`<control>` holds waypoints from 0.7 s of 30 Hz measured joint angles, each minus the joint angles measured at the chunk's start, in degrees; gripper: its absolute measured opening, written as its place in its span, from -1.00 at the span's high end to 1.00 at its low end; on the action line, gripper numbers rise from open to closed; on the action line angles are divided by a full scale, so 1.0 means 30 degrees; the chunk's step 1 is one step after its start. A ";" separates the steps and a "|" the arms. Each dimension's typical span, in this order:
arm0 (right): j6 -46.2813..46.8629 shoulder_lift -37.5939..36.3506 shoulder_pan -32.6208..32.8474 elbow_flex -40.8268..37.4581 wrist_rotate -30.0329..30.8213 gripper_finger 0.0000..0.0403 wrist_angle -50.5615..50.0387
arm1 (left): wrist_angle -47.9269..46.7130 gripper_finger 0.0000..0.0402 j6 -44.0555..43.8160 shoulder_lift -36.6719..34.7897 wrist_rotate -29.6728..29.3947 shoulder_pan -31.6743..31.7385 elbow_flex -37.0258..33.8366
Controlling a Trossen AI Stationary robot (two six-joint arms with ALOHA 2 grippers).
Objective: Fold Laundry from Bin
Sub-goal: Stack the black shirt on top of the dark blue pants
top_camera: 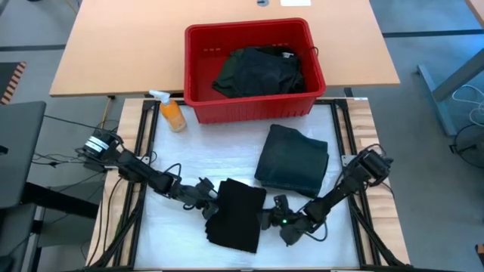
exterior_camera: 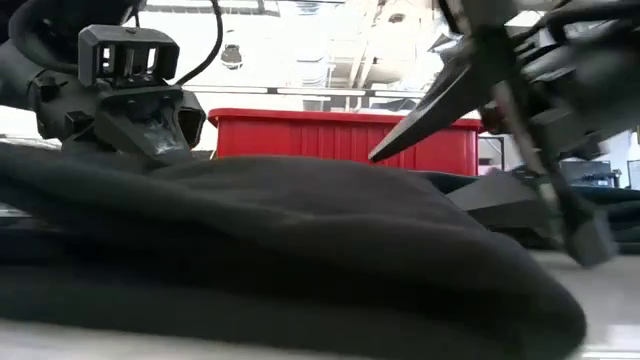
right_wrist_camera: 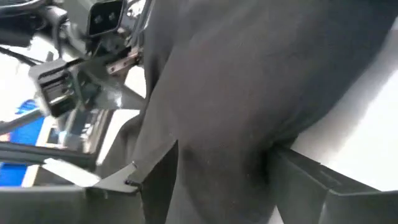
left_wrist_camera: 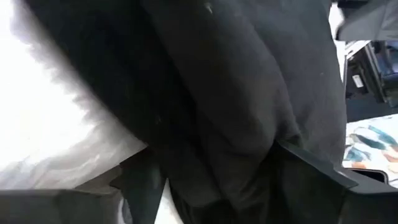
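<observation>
We had both grippers at opposite side edges, jaws spread around the folded black garment [top_camera: 236,215], presumably to flatten or lift it. The left gripper [top_camera: 208,202] sat at its nine o'clock edge, the right gripper [top_camera: 274,215] at three. A folded dark green garment [top_camera: 293,160] lay at one o'clock; farther off, the bin [top_camera: 253,102] held more laundry [top_camera: 261,72].

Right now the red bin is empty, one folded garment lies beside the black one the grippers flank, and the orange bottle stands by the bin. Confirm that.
Not quite: the red bin is not empty. The high view shows dark laundry still inside it. The rest stands: a folded garment lies beside the black one, flanked by the left gripper and right gripper, and the orange bottle stands by the bin.
</observation>
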 joint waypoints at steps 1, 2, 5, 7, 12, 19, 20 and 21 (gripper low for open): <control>-0.0432 -0.0002 -0.0106 0.0112 0.0063 -0.25 -0.0101 | -0.0289 -0.34 0.0023 0.0003 0.0025 0.0010 0.0119; -0.0832 0.0014 -0.0211 0.0220 0.0039 -0.19 -0.0191 | -0.0535 -0.29 0.0041 -0.0007 -0.0002 0.0010 0.0218; -0.2072 0.0061 -0.0478 0.0485 -0.0501 0.06 -0.0311 | -0.0765 -0.08 0.0168 0.0001 -0.0297 0.0010 0.0329; -0.3195 0.0088 -0.0514 0.0622 -0.0945 0.32 -0.0320 | -0.0651 0.14 0.0176 0.0015 -0.0518 0.0010 0.0329; -0.6361 -0.0049 -0.0459 0.1331 -0.1006 0.82 -0.0082 | 0.1055 0.85 0.1168 0.0015 -0.1674 -0.0140 0.0322; -1.0727 -0.2313 -0.0377 0.3162 -0.1340 0.80 -0.1876 | 0.4678 0.92 0.3170 -0.0100 -0.2271 -0.0209 0.1409; -1.1099 -0.2750 -0.0287 0.3438 -0.1335 0.80 -0.2724 | 0.4682 0.93 0.3543 -0.0152 -0.2288 -0.0205 0.1749; -1.1346 -0.3186 -0.0254 0.3744 -0.1325 0.80 -0.3742 | 0.4682 0.93 0.3931 -0.0174 -0.2313 -0.0209 0.2107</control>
